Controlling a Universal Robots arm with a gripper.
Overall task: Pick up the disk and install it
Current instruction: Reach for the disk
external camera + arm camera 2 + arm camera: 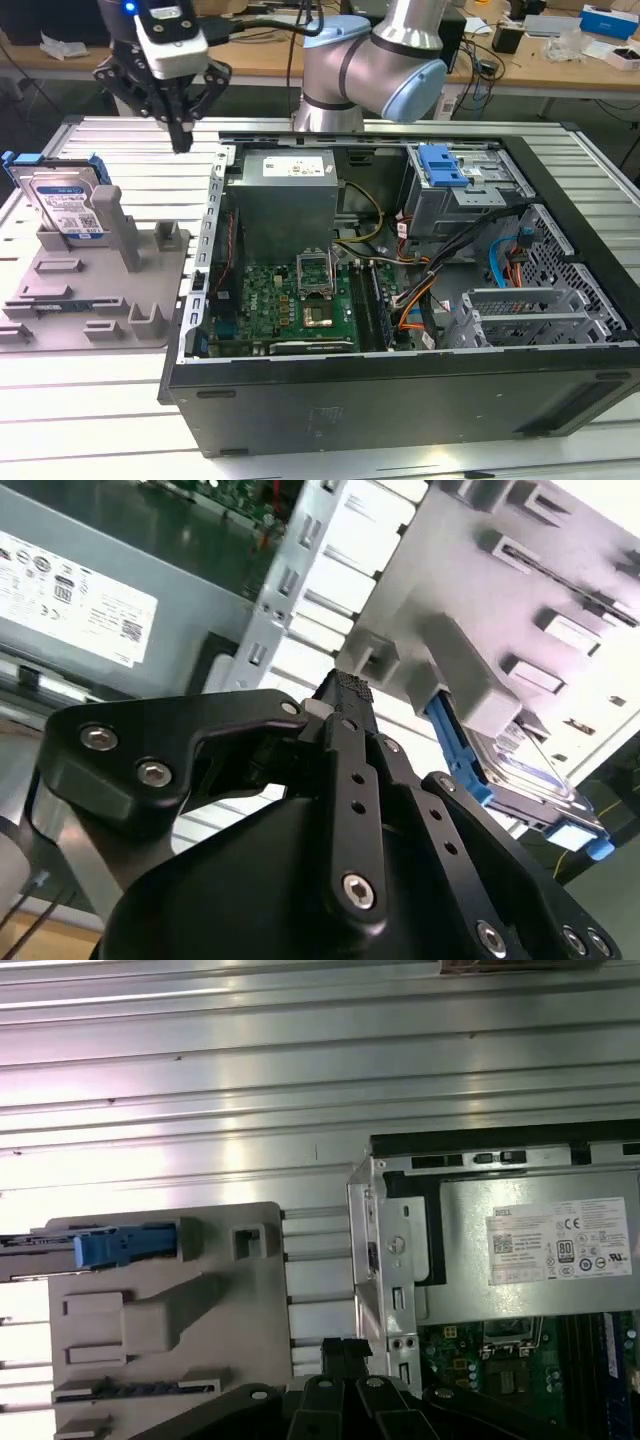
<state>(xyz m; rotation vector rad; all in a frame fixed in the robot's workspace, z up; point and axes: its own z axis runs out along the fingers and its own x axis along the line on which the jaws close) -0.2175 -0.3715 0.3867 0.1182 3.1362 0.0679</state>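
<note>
Gripper point(343, 692) sits closest to the lens in both wrist views: black fingers pressed together, nothing held between them. In the exterior view the gripper point(181, 140) hangs tip-down above the slatted metal table point(90, 420), over the gap between the grey fixture point(100, 290) and the open computer case point(400, 400). Disk point(65, 205) stands on edge in the fixture, at the exterior view's left, framed by its blue carrier and apart from the gripper. Second wrist view: disk point(530, 775) lies beyond the fingertips, not touching. Inside the case: grey power-supply box point(285, 190), green motherboard point(300, 300), blue latch piece point(442, 165) on the drive bay.
</note>
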